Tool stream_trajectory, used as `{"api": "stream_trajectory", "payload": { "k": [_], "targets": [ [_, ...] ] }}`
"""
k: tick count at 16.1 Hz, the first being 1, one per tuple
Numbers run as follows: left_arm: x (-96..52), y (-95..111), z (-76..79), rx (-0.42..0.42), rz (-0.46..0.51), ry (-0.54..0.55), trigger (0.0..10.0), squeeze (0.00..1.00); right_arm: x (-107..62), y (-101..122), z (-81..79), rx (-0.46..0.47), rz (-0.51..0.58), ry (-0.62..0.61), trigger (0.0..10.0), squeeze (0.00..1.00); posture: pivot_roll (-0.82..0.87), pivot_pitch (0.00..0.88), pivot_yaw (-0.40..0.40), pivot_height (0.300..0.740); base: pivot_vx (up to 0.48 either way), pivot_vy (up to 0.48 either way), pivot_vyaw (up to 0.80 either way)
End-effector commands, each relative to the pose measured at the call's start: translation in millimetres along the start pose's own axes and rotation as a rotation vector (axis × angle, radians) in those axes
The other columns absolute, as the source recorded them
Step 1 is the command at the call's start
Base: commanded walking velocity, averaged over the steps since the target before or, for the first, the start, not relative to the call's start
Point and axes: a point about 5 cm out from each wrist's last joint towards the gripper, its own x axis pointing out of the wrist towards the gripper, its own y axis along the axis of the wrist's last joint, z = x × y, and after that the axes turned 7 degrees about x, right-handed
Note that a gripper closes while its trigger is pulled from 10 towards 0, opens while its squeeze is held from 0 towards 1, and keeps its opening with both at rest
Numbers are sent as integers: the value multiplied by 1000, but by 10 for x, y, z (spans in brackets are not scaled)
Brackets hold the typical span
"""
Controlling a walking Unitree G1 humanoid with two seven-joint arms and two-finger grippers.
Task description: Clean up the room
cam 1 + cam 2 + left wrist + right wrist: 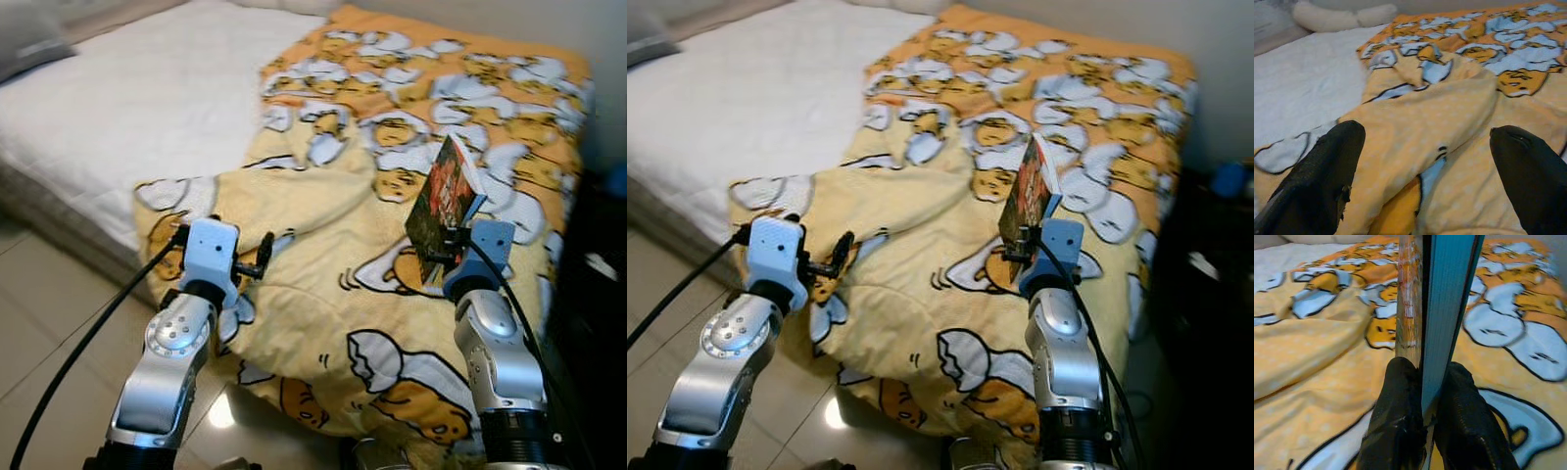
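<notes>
The right gripper's point(1422, 423) 2 fingers point(1396, 431) clench a thin book point(446, 201) by its lower edge, long axis upright, at the frame's right above the yellow blanket point(323, 294). The left gripper point(1425, 161) hovers released over rumpled folds on the bed point(127, 98), lower left.

Two silver metal arms, each capped at the wrist by a pale blue housing. Left arm point(167, 367): round joint disc ringed with small screws; a black cable is routed alongside. Right arm point(500, 357): smooth silver casing, black ribbed collar below, thin black cable. Grippers: long black textured fingers point(1317, 186).
</notes>
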Motion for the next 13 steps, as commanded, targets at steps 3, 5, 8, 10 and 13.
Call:
{"api": "stream_trajectory", "payload": {
  "k": [3,5,8,10,13],
  "targets": [
    [47,19,-116,36,-7,23,10000,12,31,90,-151,2,15,31,10000,0,20,0,33,740,0,97,-800],
    [57,20,-145,57,-7,34,10000,16,37,72,-155,9,2,27,10000,0,17,0,33,740,0,292,-800],
    [79,-13,-218,88,-25,52,10000,16,57,65,-165,-13,-13,31,10000,0,2,0,38,740,0,292,-800],
    [90,-30,-211,96,-35,58,10000,20,72,78,-125,3,-15,8,10000,0,12,0,32,740,0,291,-800],
    [92,-37,-195,104,-42,53,10000,16,68,61,-126,16,-21,1,10000,0,23,0,34,740,0,290,-800]
  ]
}}
